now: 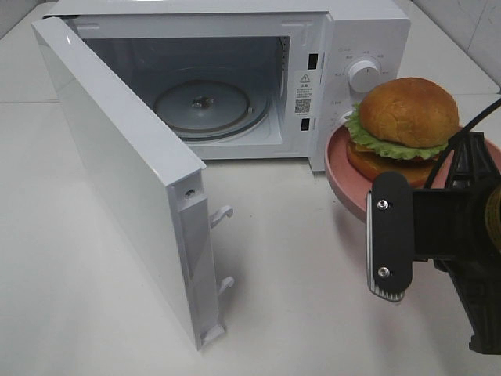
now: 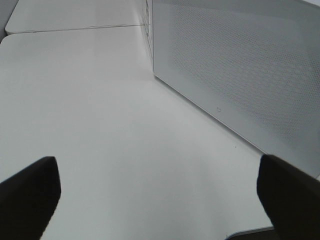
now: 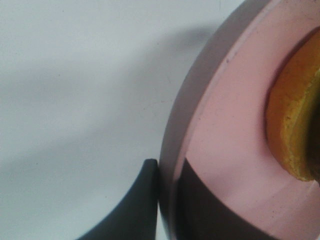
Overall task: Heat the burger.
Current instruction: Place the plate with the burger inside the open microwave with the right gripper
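Done: microwave (image 1: 368, 31) door (image 1: 117, 180) stands wide, turntable (image 1: 205, 106) bare
Burger (image 1: 407, 113): on pink plate (image 1: 340, 168), before the microwave's dial panel, outside its cavity
Right gripper (image 3: 167, 200): clamped on plate rim
Left gripper (image 2: 160, 200): spread apart, empty, beside the microwave's door
Remaining: likely load, close, start

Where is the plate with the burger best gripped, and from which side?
By its thin rim, pinched top and bottom. The burger fills the middle of the plate, leaving only a bare edge band. Come in level from the edge facing away from the microwave, as the right gripper does, so the plate can go in first.
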